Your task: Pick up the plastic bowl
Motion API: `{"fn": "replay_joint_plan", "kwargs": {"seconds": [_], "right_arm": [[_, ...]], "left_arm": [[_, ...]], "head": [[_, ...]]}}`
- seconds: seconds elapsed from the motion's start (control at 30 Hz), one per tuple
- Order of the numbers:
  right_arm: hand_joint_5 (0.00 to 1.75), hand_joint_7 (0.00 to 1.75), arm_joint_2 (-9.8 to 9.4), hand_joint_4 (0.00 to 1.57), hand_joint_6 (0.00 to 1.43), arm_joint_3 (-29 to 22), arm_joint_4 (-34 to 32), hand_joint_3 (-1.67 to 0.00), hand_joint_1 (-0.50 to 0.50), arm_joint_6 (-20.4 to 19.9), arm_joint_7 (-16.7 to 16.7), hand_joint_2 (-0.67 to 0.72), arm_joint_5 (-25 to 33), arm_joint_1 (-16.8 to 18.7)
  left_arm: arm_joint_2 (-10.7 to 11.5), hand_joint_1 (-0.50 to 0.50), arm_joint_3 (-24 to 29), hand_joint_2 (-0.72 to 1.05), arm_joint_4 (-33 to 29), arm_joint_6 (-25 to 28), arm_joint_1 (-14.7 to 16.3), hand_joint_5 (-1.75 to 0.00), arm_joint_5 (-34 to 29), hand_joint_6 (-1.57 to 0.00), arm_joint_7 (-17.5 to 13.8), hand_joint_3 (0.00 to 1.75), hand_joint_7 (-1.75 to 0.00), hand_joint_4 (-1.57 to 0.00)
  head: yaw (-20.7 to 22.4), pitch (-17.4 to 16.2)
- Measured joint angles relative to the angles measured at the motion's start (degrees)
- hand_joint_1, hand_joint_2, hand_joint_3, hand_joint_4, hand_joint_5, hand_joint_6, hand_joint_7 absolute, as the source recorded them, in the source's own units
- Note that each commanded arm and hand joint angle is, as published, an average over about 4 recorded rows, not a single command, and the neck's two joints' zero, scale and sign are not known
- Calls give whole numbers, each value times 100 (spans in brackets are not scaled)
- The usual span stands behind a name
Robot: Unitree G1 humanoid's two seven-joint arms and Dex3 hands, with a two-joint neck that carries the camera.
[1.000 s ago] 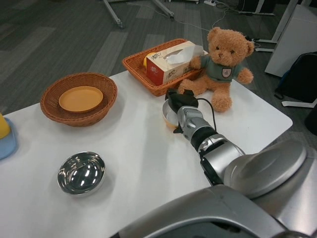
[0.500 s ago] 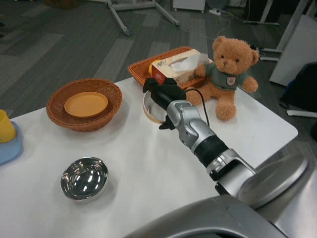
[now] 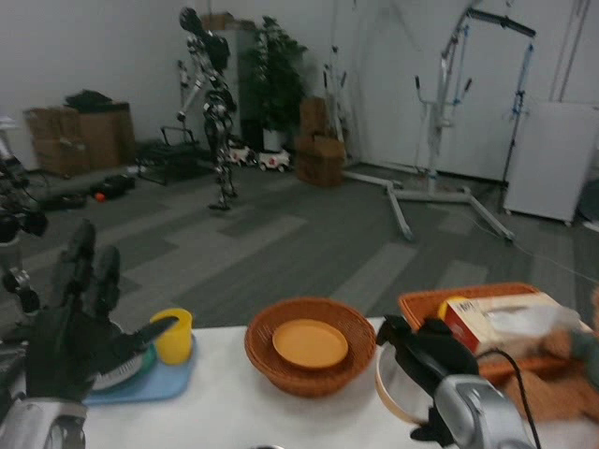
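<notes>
1. Worktop [image 3: 234,416]: white, only a strip shows along the bottom of the head view; its far edge runs behind the baskets, with open grey floor beyond.
2. Rectangular wicker tray [image 3: 473,304] at far right, holding a tissue box [image 3: 501,323]; a brown teddy bear [image 3: 571,374] is blurred at the right edge, close beside the right hand.
3. Round wicker basket [image 3: 309,351] mid-worktop with an orange plate [image 3: 311,343] in it; a narrow gap separates it from the bowl on its right.
4. Left hand [image 3: 70,341]: raised at the left edge, fingers spread apart, holding nothing, in front of a blue tray [image 3: 150,383] and yellow cup [image 3: 173,335].
5. Right hand [image 3: 426,360]: lower right, fingers closed around the plastic bowl's rim.
6. Plastic bowl [image 3: 398,393]: pale, held in the right hand off the worktop, tilted on edge, its open side facing left toward the round basket; rim runs roughly up-down.
</notes>
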Motion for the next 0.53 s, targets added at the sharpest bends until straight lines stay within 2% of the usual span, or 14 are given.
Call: {"fn": "replay_joint_plan", "kwargs": {"seconds": [0.1,0.2,0.37,0.53], "right_arm": [[97,119,-8,157,137,10,-86,-159,-46,3,3,-60,69,-25],[97,119,-18,157,137,62,-188,-159,-46,6,22,-60,84,-79],[97,119,-37,157,137,96,-294,-159,-46,7,44,-62,86,-153],[97,119,-39,157,137,122,-315,-159,-46,7,54,-60,90,-153]], "left_arm": [[0,-49,-16,60,0,0,3,0,-1,0,-132,0,0,0],[0,-49,-46,60,0,0,4,0,-1,0,-219,0,0,0],[0,-48,-55,60,0,-1,56,0,-1,0,-250,0,0,0],[0,-48,-17,60,0,-12,100,0,-2,0,-250,0,0,0]], "head": [[104,154],[104,154],[158,238],[-12,-152]]}}
